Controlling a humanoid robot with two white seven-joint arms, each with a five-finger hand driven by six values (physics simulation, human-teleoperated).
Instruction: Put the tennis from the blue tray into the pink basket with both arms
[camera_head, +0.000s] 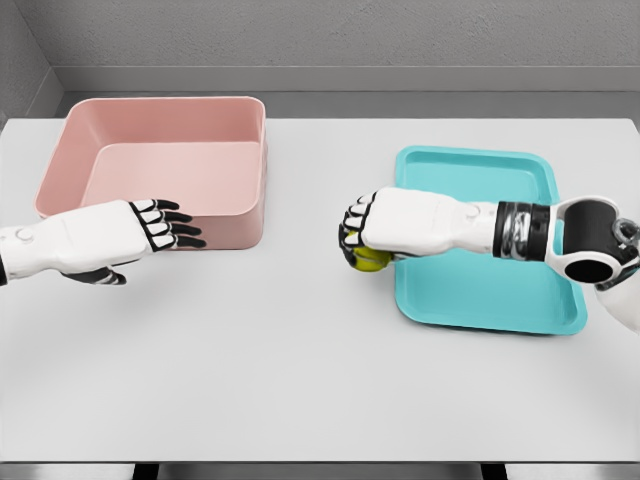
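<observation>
One tennis ball sits clasped in the right hand at the left edge of one blue tray, at three o'clock on the table. One pink basket stands at ten o'clock; the left hand, fingers extended and holding nothing, hovers just before it.
</observation>
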